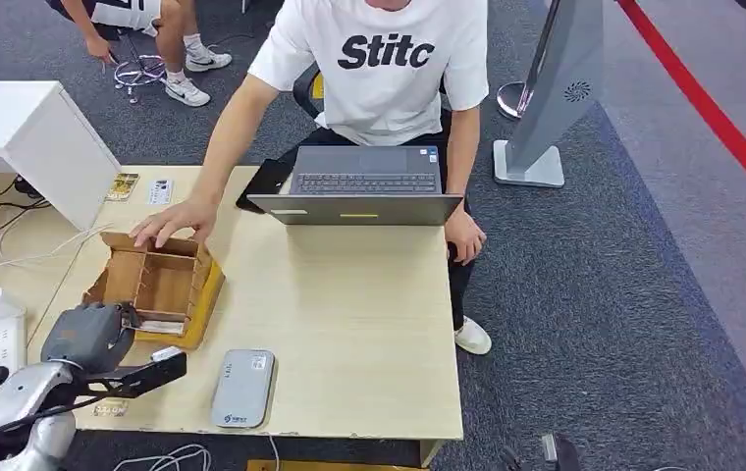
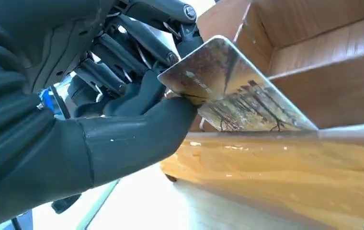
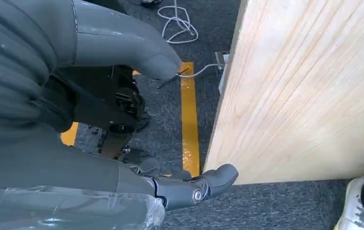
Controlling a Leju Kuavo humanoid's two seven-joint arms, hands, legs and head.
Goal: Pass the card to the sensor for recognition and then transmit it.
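The head view looked down from high over the table (image 1: 349, 324); the left wrist view sat close against the wooden organizer box (image 2: 314, 62), the right wrist view beside the table's edge

Legible text: "Stitc" in black on the seated person's white T-shirt (image 1: 385, 59); other markings unreadable.

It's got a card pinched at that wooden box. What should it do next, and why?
Probably lift the card clear of the wooden box and carry it to the grey sensor: the left hand already pinches it, and it hasn't been scanned.
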